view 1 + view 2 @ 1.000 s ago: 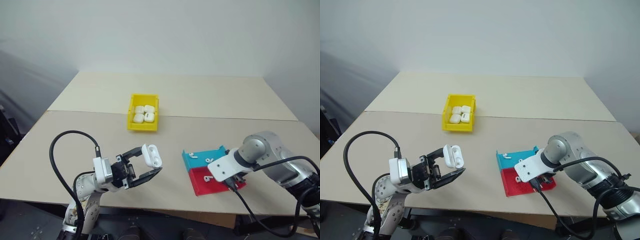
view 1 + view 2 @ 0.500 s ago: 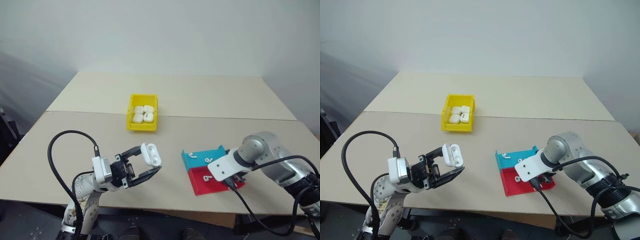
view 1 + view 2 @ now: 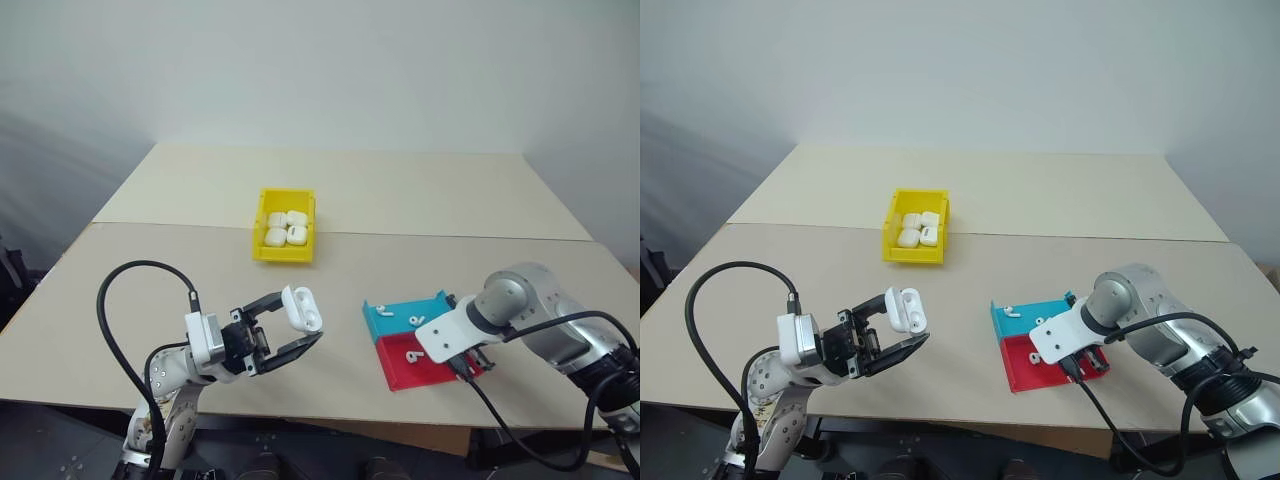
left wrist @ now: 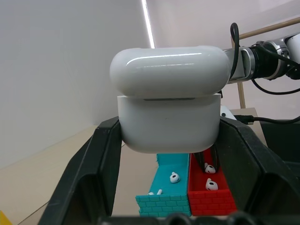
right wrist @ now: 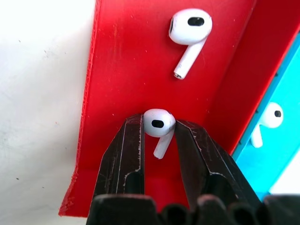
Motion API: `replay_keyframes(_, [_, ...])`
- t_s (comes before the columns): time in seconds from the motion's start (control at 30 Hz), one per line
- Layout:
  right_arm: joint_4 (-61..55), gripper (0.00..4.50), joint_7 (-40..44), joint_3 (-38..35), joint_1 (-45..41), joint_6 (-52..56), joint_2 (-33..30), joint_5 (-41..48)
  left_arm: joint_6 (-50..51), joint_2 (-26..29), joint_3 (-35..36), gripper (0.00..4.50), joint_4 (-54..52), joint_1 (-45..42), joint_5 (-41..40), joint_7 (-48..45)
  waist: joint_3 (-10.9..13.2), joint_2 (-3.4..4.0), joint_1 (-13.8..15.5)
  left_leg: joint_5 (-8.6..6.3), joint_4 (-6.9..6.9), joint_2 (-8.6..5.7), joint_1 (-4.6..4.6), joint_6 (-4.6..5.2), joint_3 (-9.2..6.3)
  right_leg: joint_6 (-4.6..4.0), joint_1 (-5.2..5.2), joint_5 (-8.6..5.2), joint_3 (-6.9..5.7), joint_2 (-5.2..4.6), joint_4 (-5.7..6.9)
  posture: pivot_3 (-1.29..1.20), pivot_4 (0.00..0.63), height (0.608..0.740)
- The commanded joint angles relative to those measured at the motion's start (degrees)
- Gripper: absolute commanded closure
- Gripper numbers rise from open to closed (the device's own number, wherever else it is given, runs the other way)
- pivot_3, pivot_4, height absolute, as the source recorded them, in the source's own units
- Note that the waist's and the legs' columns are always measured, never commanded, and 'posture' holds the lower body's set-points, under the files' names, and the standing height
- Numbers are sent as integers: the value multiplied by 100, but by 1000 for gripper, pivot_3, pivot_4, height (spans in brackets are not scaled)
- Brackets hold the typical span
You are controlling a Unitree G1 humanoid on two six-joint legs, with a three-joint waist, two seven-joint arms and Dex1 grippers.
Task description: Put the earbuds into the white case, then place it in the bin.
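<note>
item: my right gripper (image 5: 159, 123) is pinching an earbud (image 5: 158, 126) in the red tray (image 5: 122, 70) (another lying near); my left gripper (image 4: 168, 140) is clamping the case (image 4: 168, 105), lid ajar; bin (image 3: 285, 248) well apart.

A teal tray (image 3: 400, 322) touches a red tray (image 3: 400, 368) on a beige table (image 3: 180, 260).

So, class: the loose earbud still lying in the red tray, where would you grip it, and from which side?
Grip the free earbud across its rounded head, coming straight down from above. It lies flat on the red tray; the head is its bulkiest part, while the thin stem offers little purchase and the tray walls block a sideways approach.
</note>
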Motion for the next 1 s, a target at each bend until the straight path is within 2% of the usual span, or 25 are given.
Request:
replay_keyframes(0.03, [-19,3335,-5,-42,13,-20,-11,-76,-83,-12,15,1764,-129,-55,-31,-12,0,0,0,0,0,0,0,0,0,0,0,0,0,0,0,0,150,740])
replay_keyframes(0.53, [-46,3335,21,-57,97,68,3,-39,-120,-66,-3,1764,-1,-153,21,-65,-1,-1,-3,0,0,0,0,0,0,0,0,0,0,1,0,0,150,740])
replay_keyframes(0.57, [-53,3645,-9,-68,115,70,8,-38,-115,-59,-1,1764,-5,-151,21,-67,-1,-1,-4,0,0,0,0,0,0,1,0,1,0,1,0,0,150,740])
replay_keyframes(0.6, [-56,3751,-34,-74,123,80,19,-44,-106,-51,4,1764,-8,-153,16,-68,-2,-2,-6,0,0,0,0,0,0,0,0,1,0,1,0,0,150,740])
replay_keyframes(0.8, [-126,3751,-67,-105,153,149,14,-16,-85,-35,15,1764,1,-196,23,-48,-2,-3,-11,0,0,1,1,0,0,-1,0,0,0,1,0,0,150,740])
replay_keyframes(0.9, [-362,3751,0,-329,199,332,-60,237,-91,-70,23,1764,7,-289,1,-22,-3,-3,-11,0,0,1,1,0,0,-1,1,0,0,2,0,0,150,740])
replay_keyframes(1.0, [-798,3751,195,-907,178,765,-217,895,76,-105,31,1764,-132,-484,-132,93,-1,-2,-2,0,0,1,-4,0,0,2,-4,2,0,1,0,0,150,740])
